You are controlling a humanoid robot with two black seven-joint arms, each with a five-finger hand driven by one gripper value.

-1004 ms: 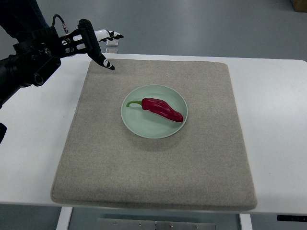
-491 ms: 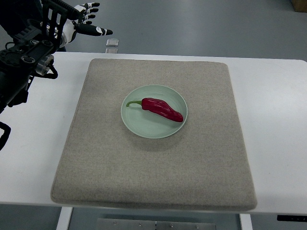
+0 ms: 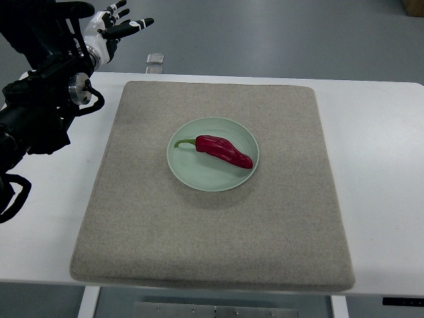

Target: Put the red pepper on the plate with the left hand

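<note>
The red pepper (image 3: 224,151) is lying across the middle of the pale green plate (image 3: 187,169), its green stem pointing toward the picture's left, and it is being held by nothing. In the top view, the only one supplied, the plate is sitting near the centre of the grey mat (image 3: 265,232), which is covering most of the white table (image 3: 384,165). The left hand (image 3: 112,30) is being carried high at the upper left corner, off the mat and well apart from the plate, with its fingers (image 3: 136,24) spread and nothing gripped in them. The right hand is not being shown. A small metal piece (image 3: 155,59) is resting at the table's far edge, just beyond the mat.

The placing is being judged as done, and the step in hand as the arm's retreat. For this to be done well, the hand is best kept raised and drawn away over the table's left side, so that neither plate nor pepper is being brushed and the mat is not being dragged.
</note>
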